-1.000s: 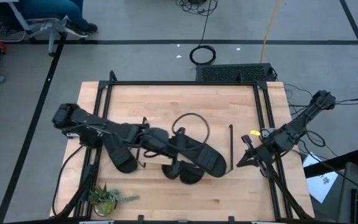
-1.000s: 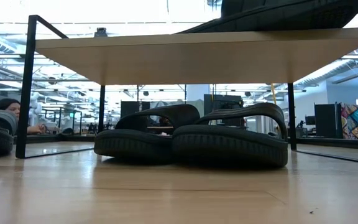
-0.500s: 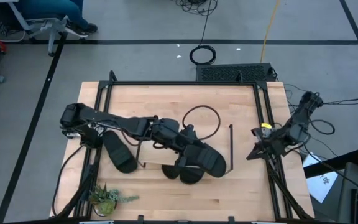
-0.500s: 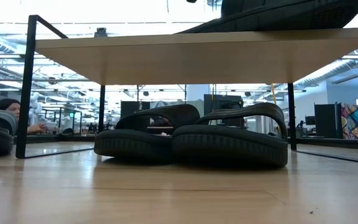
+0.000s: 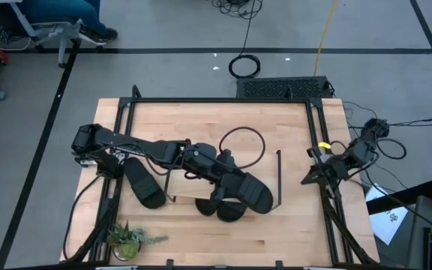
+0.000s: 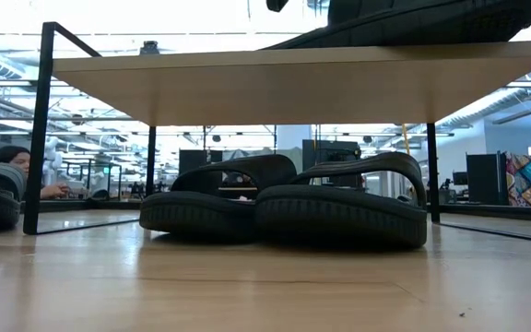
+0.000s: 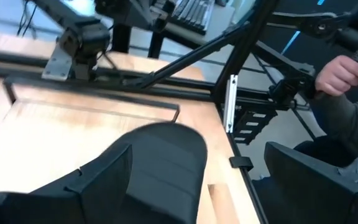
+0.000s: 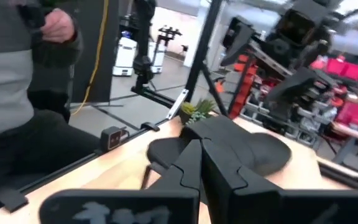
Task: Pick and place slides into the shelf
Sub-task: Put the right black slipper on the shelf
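Left claw (image 5: 240,189), fingers spread over a slide (image 5: 250,191) on the shelf (image 6: 293,78) top at table centre, risks nudging that slide off the edge when it withdraws; right claw (image 5: 307,178), pressed together, waits at 3 o'clock.

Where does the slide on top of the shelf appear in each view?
High view: slide at table centre, on the shelf plank.
Low view: top right, above the plank.
Left wrist view: bottom centre.
Right wrist view: cannot tell it from other slides.
Shared landmark: the shelf plank.
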Tool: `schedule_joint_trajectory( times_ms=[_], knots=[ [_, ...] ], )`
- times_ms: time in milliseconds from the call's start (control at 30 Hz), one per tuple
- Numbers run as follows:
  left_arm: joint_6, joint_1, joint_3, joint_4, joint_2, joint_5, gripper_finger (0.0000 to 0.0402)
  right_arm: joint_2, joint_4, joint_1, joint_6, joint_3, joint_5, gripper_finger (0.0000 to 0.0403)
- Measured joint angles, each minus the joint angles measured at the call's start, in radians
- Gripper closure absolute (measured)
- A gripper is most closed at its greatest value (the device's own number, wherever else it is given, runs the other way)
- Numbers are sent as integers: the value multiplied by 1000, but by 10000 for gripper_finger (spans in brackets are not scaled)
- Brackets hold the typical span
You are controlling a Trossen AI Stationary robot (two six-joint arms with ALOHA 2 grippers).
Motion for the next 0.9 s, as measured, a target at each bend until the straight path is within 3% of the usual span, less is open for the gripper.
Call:
schedule_joint_trajectory(
  times_ms=[533,900],
  knots=[
    [-415,5,-1,-118,8,14,39,-3,22,-14,53,-31,55,403],
    [-517,8,-4,-63,101,29,39,-2,21,-13,33,-31,54,403]
  ],
)
